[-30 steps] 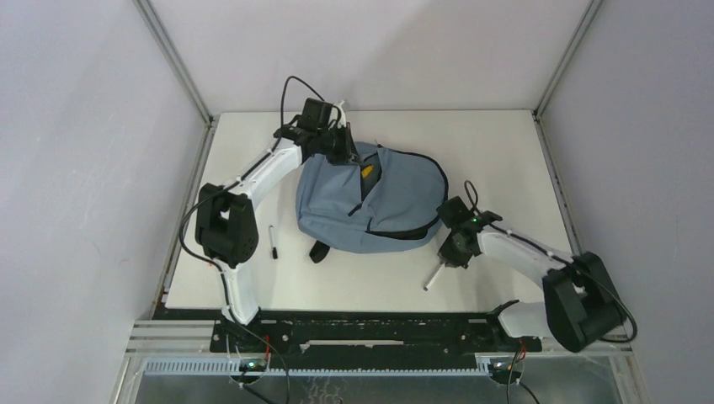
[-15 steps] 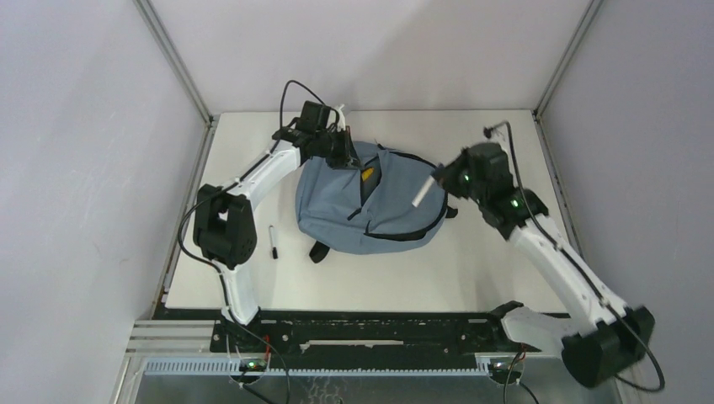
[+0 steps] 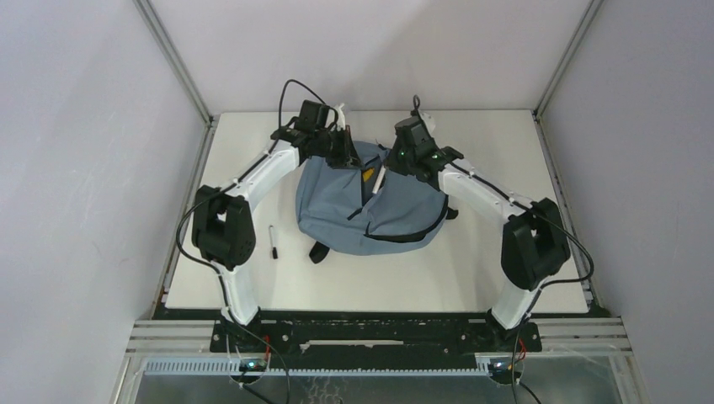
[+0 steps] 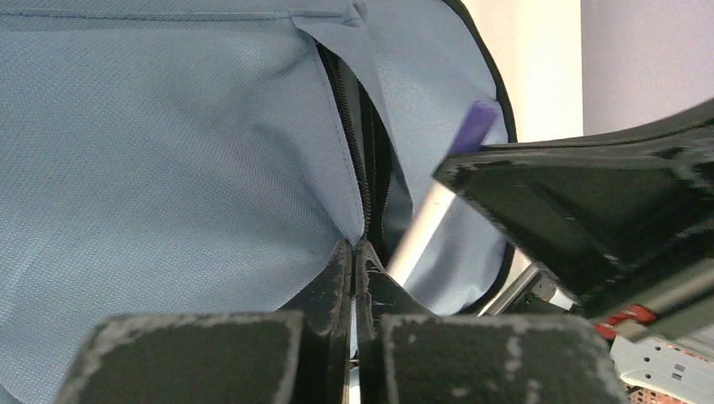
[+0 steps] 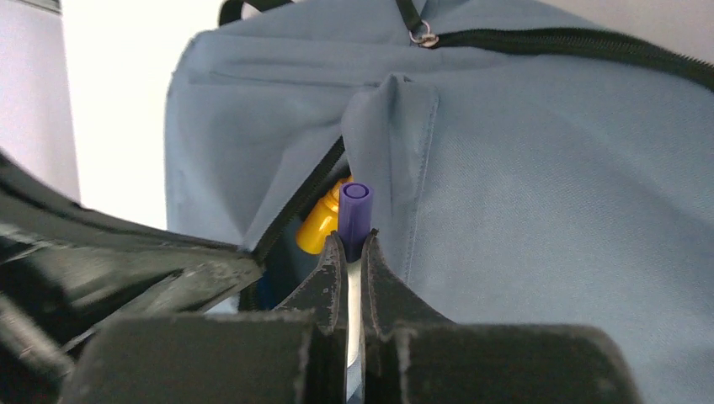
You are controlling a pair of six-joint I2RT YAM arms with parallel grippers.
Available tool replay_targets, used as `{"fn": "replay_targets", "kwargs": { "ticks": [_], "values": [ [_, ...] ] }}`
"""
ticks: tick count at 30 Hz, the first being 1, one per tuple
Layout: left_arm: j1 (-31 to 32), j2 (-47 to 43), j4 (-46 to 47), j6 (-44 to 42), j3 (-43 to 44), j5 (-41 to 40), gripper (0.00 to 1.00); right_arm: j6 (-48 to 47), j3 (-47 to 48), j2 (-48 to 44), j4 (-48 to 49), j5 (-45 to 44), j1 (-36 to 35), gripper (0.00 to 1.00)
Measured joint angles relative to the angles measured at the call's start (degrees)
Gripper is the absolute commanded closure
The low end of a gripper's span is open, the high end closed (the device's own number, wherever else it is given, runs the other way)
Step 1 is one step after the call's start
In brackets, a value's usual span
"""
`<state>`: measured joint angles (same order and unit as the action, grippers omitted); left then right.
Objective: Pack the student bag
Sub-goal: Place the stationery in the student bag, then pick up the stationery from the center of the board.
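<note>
1. The student bag lies flat in the middle of the desk. An unzipped pocket slit on its upper face points roughly at the two arms' meeting place.
2. The left jaws are closed, pinching the fabric edge of that slit right beside the zipper. They hold the flap up so the mouth gapes.
3. The right jaws are closed on a white marker with a purple cap. They hold it barrel-first over the opening, near the left jaws.
4. A yellow item already sits inside the pocket, just behind the marker's cap as the right wrist view shows it.
5. The step in hand looks like feeding the marker into the held-open pocket. The barrel's free end is at the mouth, and most of the barrel seems to be outside.
6. The next move calls for sliding the marker along its own length into the gap. It should pass clear of the zipper teeth and go alongside the yellow item.
7. The right jaws should part only once the barrel is well inside. The left jaws' pinch matters until then, or the flap may sag shut.
8. A pen lies on the desk to the left of the bag, apart from it. It is probably the next thing to pack.
</note>
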<state>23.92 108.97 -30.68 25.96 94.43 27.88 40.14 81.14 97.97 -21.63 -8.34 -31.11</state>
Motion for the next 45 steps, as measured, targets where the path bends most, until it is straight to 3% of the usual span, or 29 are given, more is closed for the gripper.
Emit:
{"fn": "replay_targets", "kwargs": {
  "ticks": [14, 15, 19, 23, 27, 29, 33, 35, 39, 44, 45],
  "values": [
    [0.0, -0.3, 0.9, 0.3, -1.8, 0.8, 1.00, 1.1, 0.0, 4.5, 0.2, 2.5, -6.2, 0.98],
    [0.0, -0.3, 0.9, 0.4, -1.8, 0.8, 1.00, 1.2, 0.0, 4.8, 0.3, 3.1, -6.3, 0.85],
    [0.0, -0.4, 1.0, 0.5, -1.8, 0.8, 1.00, 1.9, 0.0, 5.8, 0.4, 4.9, -6.5, 0.56],
    [0.1, -0.8, 1.0, 0.5, -1.8, 0.6, 1.00, 1.5, 0.0, 5.7, 0.2, 5.4, -6.5, 0.47],
    [0.1, -1.0, 1.0, 0.5, -1.9, 0.2, 0.99, 0.7, -0.3, 4.4, -0.9, 5.3, -6.4, 0.46],
    [0.1, -1.2, 1.0, 0.5, -1.9, -0.1, 0.89, 0.1, -0.7, 2.4, -1.4, 5.2, -6.2, 0.46],
    [0.2, -1.5, 0.7, 0.3, -1.9, -1.0, 0.46, -1.8, -2.3, -4.8, -1.3, 4.7, -5.7, 0.46],
    [0.3, -2.4, -0.1, -0.1, -1.9, -2.7, 0.33, -3.1, -4.2, -9.9, -0.7, 3.7, -5.2, 0.45],
    [0.8, -8.0, -2.6, -0.7, -4.7, -13.3, 0.24, -4.9, -9.2, -18.8, -0.1, 1.7, -2.9, 0.44],
    [0.7, -24.6, -6.3, -0.8, -18.2, -35.3, 0.25, -5.6, -16.7, -22.7, -0.6, 0.5, 0.7, 0.44],
    [0.6, -25.5, -6.9, -0.8, -18.9, -36.3, 0.25, -5.6, -18.7, -22.9, -1.0, 0.4, 1.3, 0.44]
  ]
}}
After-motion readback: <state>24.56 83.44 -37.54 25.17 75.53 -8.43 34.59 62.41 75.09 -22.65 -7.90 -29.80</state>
